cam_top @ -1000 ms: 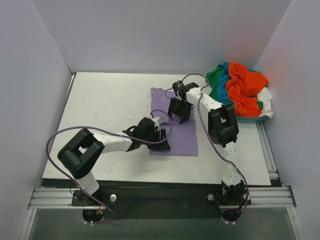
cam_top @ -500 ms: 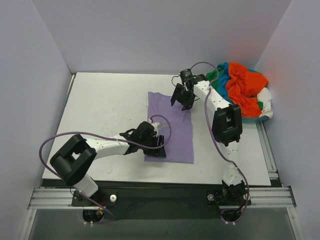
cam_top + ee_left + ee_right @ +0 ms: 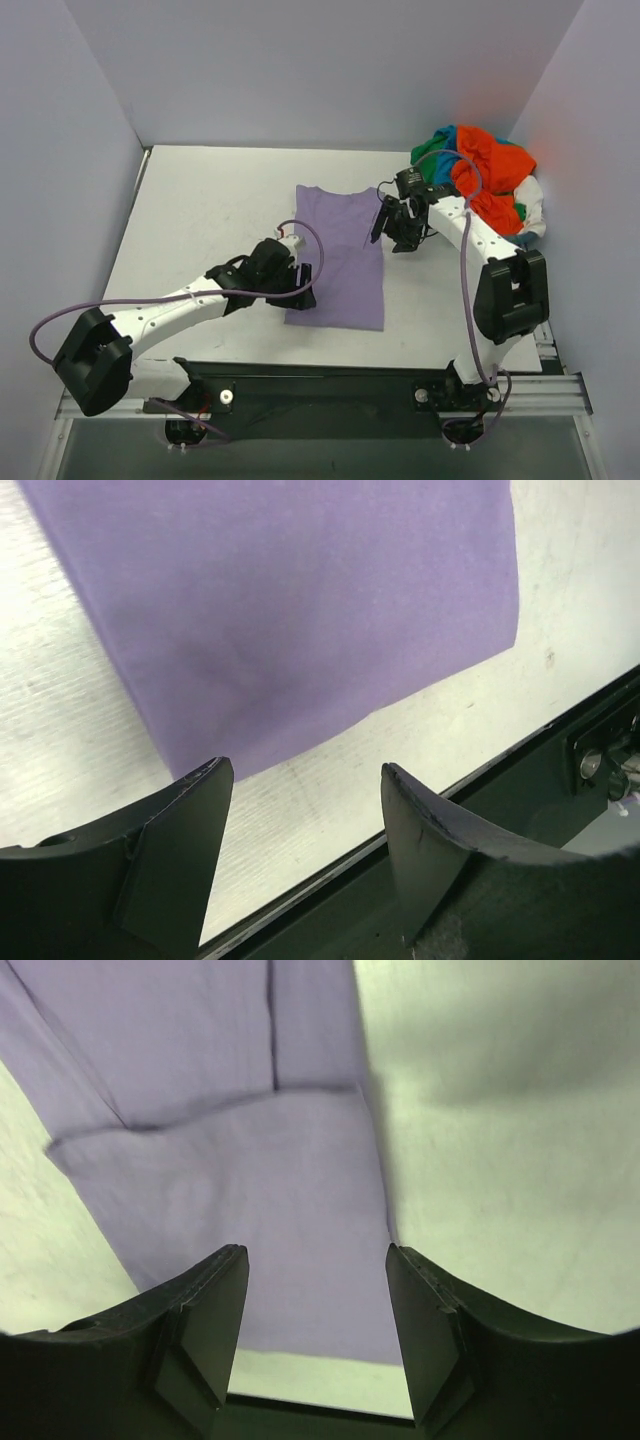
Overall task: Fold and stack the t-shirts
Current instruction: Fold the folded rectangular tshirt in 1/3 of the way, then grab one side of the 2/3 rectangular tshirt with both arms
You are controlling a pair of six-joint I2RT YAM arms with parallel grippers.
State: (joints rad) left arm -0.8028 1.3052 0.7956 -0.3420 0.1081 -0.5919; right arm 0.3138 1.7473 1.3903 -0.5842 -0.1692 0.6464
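Left side: the left gripper (image 3: 298, 288) is low over the table (image 3: 200, 210), at the near left corner of the lavender t-shirt (image 3: 340, 250). In its wrist view the fingers (image 3: 180, 820) stand apart with nothing between them; we see bare table in the gap and the shirt's corner just beyond the tips. The black rail (image 3: 520, 780) at the table's near edge runs close by.

Centre: the lavender t-shirt lies flat, folded to a narrow upright rectangle, its long sides running from far to near. It rests on the table, apart from the other shirts.

Right of centre: the right gripper (image 3: 390, 225) sits at the shirt's far right edge. Its wrist view shows the jaws parted and gripping nothing, with a folded flap of lavender cloth (image 3: 250, 1190) below them.

Far right corner: a heap of t-shirts, green (image 3: 432, 150), teal-blue (image 3: 440, 175), orange-red (image 3: 485, 170) on top, white (image 3: 532, 200) at the right. A light blue bin holds the heap; cloth covers most of it.
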